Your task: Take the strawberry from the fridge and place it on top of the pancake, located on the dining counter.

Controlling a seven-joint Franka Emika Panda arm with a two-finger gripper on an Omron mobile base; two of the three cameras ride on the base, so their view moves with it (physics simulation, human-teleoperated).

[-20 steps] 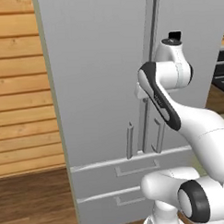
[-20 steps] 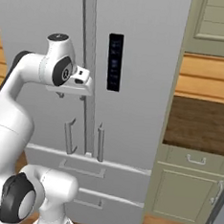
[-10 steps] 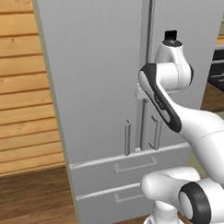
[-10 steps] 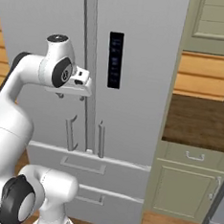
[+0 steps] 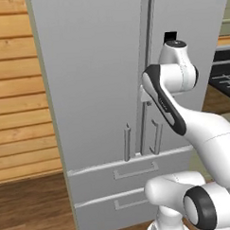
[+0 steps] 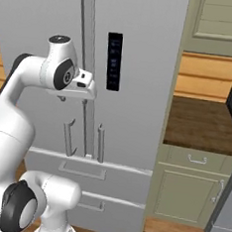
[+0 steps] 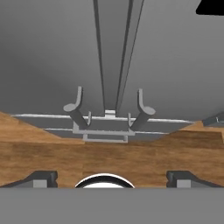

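Nearest the hand camera, the gripper (image 7: 111, 176) stood released, its two dark tips wide apart at the bottom of the hand view and nothing between them. Beyond them that view looked down the closed front of the fridge (image 7: 52, 52) to the two door handles (image 7: 75, 103), the drawer pull below them and the wooden floor (image 7: 43, 153).

Progress, as judged: barely begun. Both fridge doors were shut, so the strawberry, presumably inside, could not be seen. The pancake and the dining counter were outside these views. Left to do: open a door, grasp the fruit, drive to the counter, set it on the stack.

View differences: the right base view showed the hand near the door seam, the dark control panel (image 6: 113, 61) and a green cabinet (image 6: 190, 194) beside the fridge. The left base view gave a plank wall (image 5: 16, 93) and both drawers (image 5: 133, 172).
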